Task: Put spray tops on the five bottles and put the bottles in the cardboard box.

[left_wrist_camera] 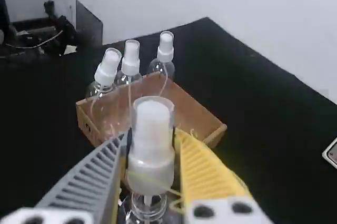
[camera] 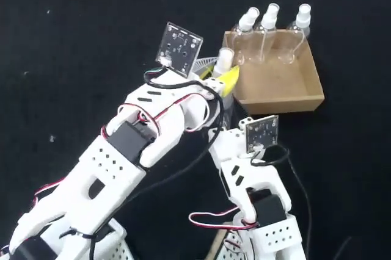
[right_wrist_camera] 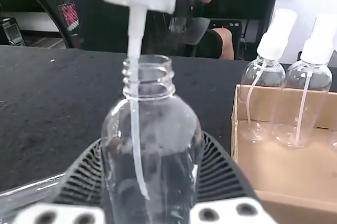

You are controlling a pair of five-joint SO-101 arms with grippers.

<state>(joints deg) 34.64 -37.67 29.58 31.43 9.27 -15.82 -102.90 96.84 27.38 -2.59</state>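
- Stage: capping of the fourth bottle, judged from the three capped bottles [camera: 267,33] that stand upright along the far wall of the cardboard box [camera: 282,102]
- Left claw [left_wrist_camera: 151,142]: closed on the spray top [left_wrist_camera: 151,119], with one grey finger and one yellow finger pressed to its collar from either side; the top is held upright with its open end facing down over the neck
- Right claw [right_wrist_camera: 152,153]: closed round the body of a clear bottle [right_wrist_camera: 158,124], with a dark ribbed finger on each flank; the bottle is upright, outside the box and just beside it, over the black worktop [camera: 79,58]; whether its base rests on the worktop cannot be told
- Reason for the hold, as judged: one arm steadies the bottle against tipping and turning while the other presents the top from above
- Fit: the dip tube [right_wrist_camera: 136,145] runs down through the open neck into the bottle; the collar sits above the neck thread with a clear gap, so the top is neither seated nor screwed on
- Alignment: the tube enters toward one side of the neck, so the top likely needs centring before it is lowered
- Risk, as judged: a collar that lands tilted may cross-thread, and the thin clear wall may slip or flex in the grip
- Outstanding: seat and tighten this top, then place the bottle in the free front part of the box
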